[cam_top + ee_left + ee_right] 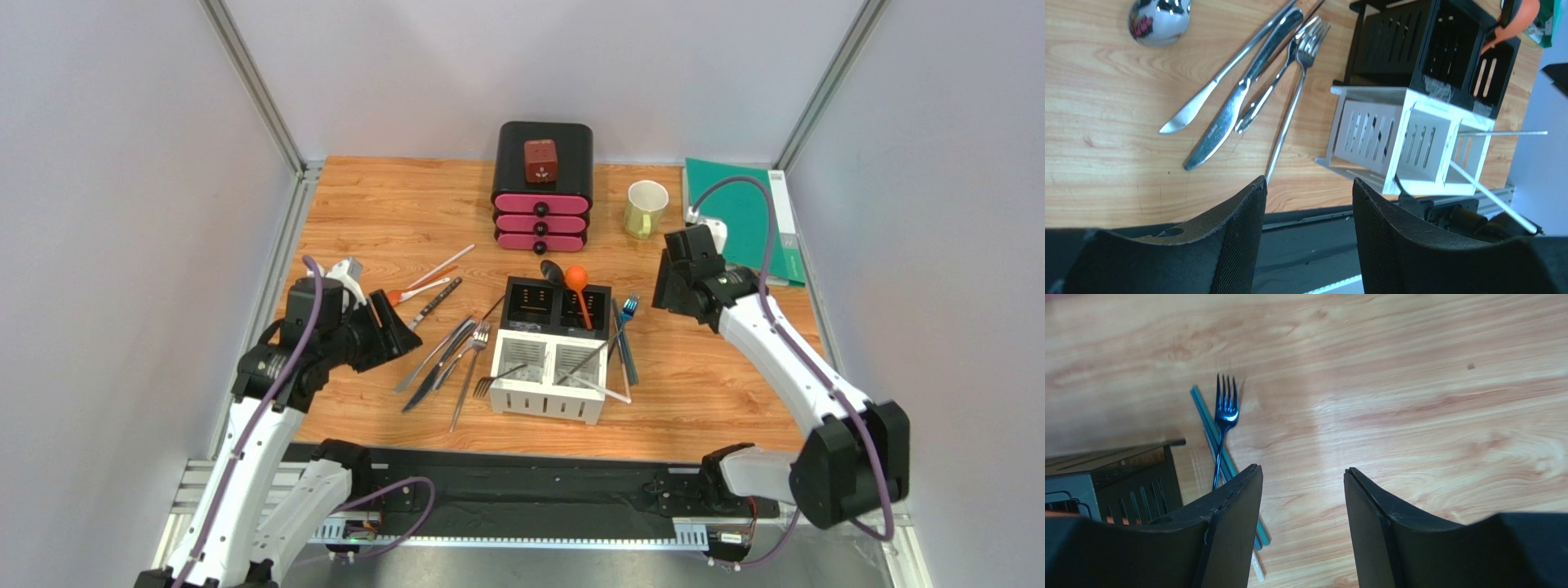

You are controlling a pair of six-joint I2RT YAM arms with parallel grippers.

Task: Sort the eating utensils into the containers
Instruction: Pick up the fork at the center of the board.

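Observation:
The four-compartment caddy [552, 347] stands mid-table, black halves at the back, white halves in front [1407, 144]. An orange spoon [577, 292] and a black spoon [553, 271] stand in the black part. White sticks [1499, 195] lean in a white compartment. Silver knives [1229, 113] and forks [1296, 79] lie left of the caddy [448, 359]. A blue fork [1224, 425] and teal chopsticks [1206, 425] lie right of it [626, 337]. More utensils lie further left [432, 294]. My left gripper [395, 328] [1309, 196] is open and empty. My right gripper [669, 288] [1303, 478] is open and empty.
A black-and-pink drawer box [542, 184] with a red cube on top stands at the back. A pale green mug [645, 208] and a green folder [742, 202] sit at the back right. A shiny spoon bowl [1158, 21] lies left of the knives. The table's near edge meets a black rail [528, 484].

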